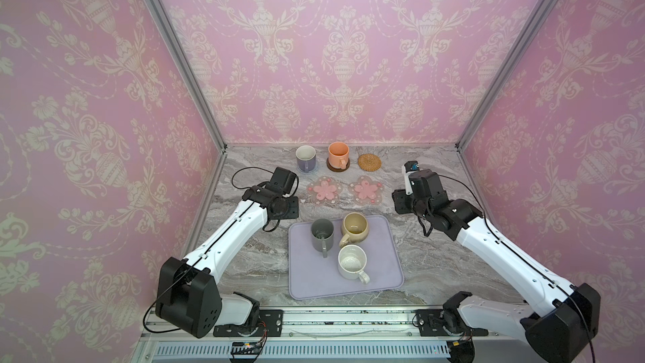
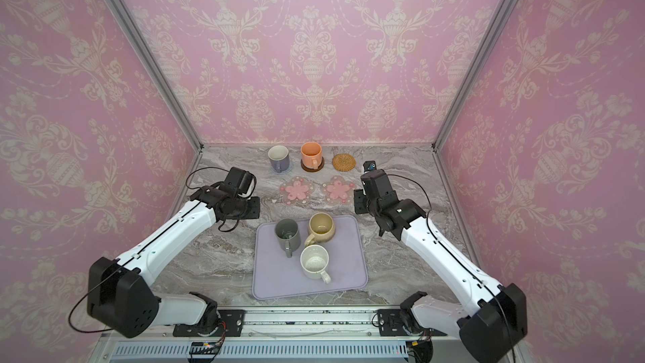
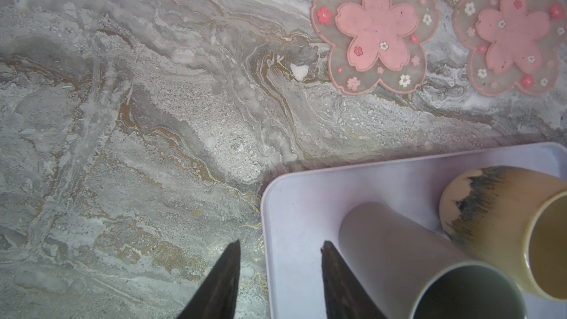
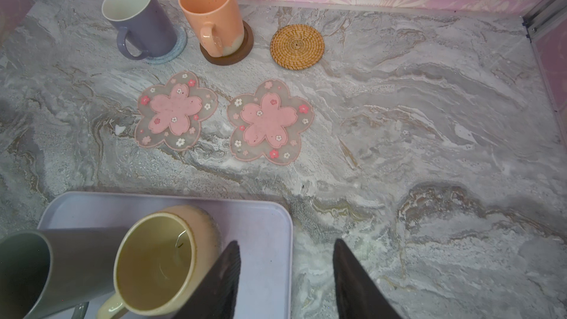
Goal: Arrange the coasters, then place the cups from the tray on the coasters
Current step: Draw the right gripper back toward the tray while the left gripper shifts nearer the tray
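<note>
Right wrist view: right gripper (image 4: pixel 286 241) parted, empty, beige rounded ceramic mug (image 4: pixel 153 259) just beside it, likely next pick; left gripper (image 3: pixel 281 241) likewise.

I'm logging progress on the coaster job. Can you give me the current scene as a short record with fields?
Cups on coasters: lavender cup on light blue coaster; orange cup on dark brown coaster
Free coasters: rattan coaster; pink flower coasters
Cups on tray: dark grey cup, beige cup, white speckled cup, all upright
Left end effector: open, holding nothing
Right end effector: open, holding nothing
</note>
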### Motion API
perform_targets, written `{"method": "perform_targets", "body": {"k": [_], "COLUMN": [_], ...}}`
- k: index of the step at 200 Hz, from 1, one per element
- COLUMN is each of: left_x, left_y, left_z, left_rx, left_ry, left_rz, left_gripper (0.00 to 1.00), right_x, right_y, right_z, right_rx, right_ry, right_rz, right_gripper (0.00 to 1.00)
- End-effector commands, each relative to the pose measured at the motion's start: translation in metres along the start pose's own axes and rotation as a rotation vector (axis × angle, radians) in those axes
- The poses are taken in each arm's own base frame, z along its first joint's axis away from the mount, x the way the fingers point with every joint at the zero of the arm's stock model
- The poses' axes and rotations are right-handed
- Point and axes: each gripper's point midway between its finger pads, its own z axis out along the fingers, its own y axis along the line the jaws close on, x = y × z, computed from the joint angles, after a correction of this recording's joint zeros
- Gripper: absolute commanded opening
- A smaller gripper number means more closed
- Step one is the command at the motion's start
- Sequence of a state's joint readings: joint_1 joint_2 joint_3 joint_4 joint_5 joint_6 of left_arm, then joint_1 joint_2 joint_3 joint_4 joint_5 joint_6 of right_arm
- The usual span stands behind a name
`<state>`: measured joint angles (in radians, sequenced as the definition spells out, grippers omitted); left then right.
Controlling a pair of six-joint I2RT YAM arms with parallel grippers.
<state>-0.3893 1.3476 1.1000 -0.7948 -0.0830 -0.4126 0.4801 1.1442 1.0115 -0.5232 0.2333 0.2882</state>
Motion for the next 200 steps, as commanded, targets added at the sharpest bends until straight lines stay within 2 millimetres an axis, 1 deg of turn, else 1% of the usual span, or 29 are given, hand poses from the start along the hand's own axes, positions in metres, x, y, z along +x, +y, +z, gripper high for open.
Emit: {"method": "perform_targets", "body": {"k": [1,32,60,82,100,114,140,178,200], "left_x": [0.013,0.020,0.026,0.034,0.041,0.045,0.052,0.060,0.062], "left_y": [0.012,0.015,0.015,0.015,0.015,0.016,0.016,0.016,0.011], "left_z": [-0.008,-0.011,-0.013,-0.009,-0.005,-0.002,0.003,0.007,0.008], "left_rx": [-0.060,-0.052,-0.040,-0.040,-0.042,-0.042,-0.036,-0.036,-0.022], "left_ry": [-0.008,-0.032,-0.038,-0.031,-0.019,-0.018,-0.012,0.002,0.016], "left_rz": [-0.024,-0.038,-0.040,-0.044,-0.047,-0.050,-0.061,-0.059,-0.047], "left_gripper": [0.46,0.46,0.46,0.46,0.46,0.46,0.46,0.46,0.46], "right_x": [0.033,0.058,0.072,0.076,0.077,0.077,0.080,0.082,0.086], "right_y": [-0.006,-0.007,-0.006,-0.003,0.004,0.008,-0.002,0.010,0.007], "right_z": [-0.003,0.002,0.004,0.004,0.004,0.003,0.002,-0.002,0.001], "right_rx": [0.001,-0.020,-0.033,-0.057,-0.090,-0.109,-0.050,-0.119,-0.104], "right_ry": [0.066,0.092,0.110,0.108,0.109,0.112,0.138,0.162,0.160], "right_rz": [0.030,0.097,0.141,0.171,0.188,0.171,0.134,0.114,0.112], "right_gripper": [0.51,0.50,0.49,0.49,0.48,0.49,0.49,0.49,0.49]}}
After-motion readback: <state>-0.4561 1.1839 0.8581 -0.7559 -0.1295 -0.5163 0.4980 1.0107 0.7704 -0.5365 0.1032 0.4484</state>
